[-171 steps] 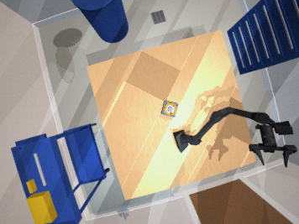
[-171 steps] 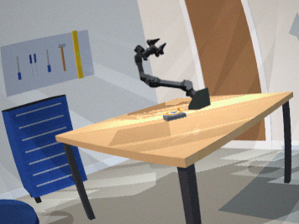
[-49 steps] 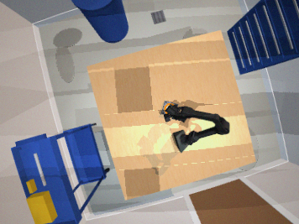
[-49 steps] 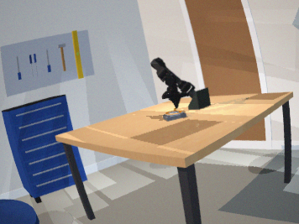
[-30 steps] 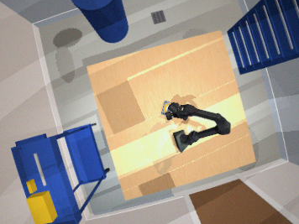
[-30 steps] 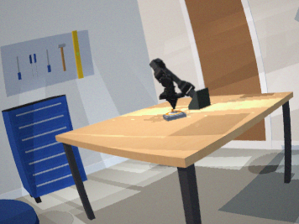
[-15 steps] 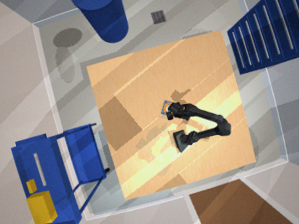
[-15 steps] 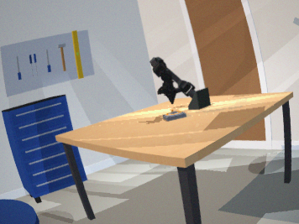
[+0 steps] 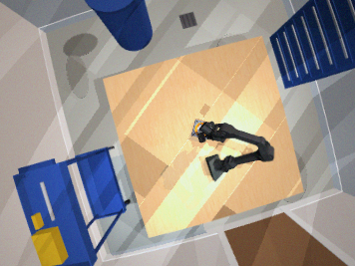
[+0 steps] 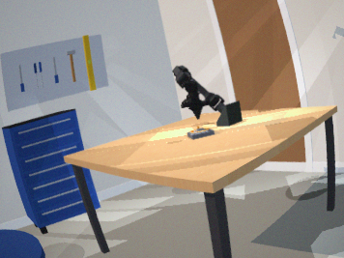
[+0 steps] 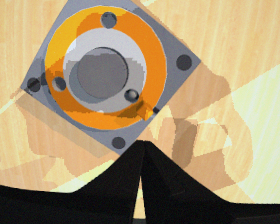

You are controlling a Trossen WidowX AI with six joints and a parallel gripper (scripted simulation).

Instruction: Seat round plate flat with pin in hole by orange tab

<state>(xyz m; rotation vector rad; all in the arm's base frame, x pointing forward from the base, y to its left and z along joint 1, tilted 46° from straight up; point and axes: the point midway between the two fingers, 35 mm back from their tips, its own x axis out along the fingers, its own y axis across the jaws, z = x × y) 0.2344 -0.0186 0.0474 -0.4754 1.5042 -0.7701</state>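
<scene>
Standing beside the wooden surface (image 10: 203,162), I see the black arm (image 9: 246,147) bent over a small grey base (image 11: 178,41) set near the middle. Pincer (image 11: 140,147) is clenched, fingers pressed tip to tip w/ nothing between them, hanging just above the base and clear of the plate.

Wrist view: base is square, turned approx. diamond-wise, w/ dark holes at its corners. Round plate (image 11: 156,66) lies on it, orange outer ring around a pale inner disc, seated around the grey post (image 11: 100,75) at centre. Orange tab (image 11: 140,110) sticks out at the plate's lower edge, toward the pincer. Small dark hole (image 11: 131,95) sits next to the tab. A tiny dark dot shows just beyond the tab on the base; cannot tell if it is the pin. Whether the plate lies flat or tilted: cannot tell.

Exterior view: base is low on the surface, directly under the pincer.
</scene>
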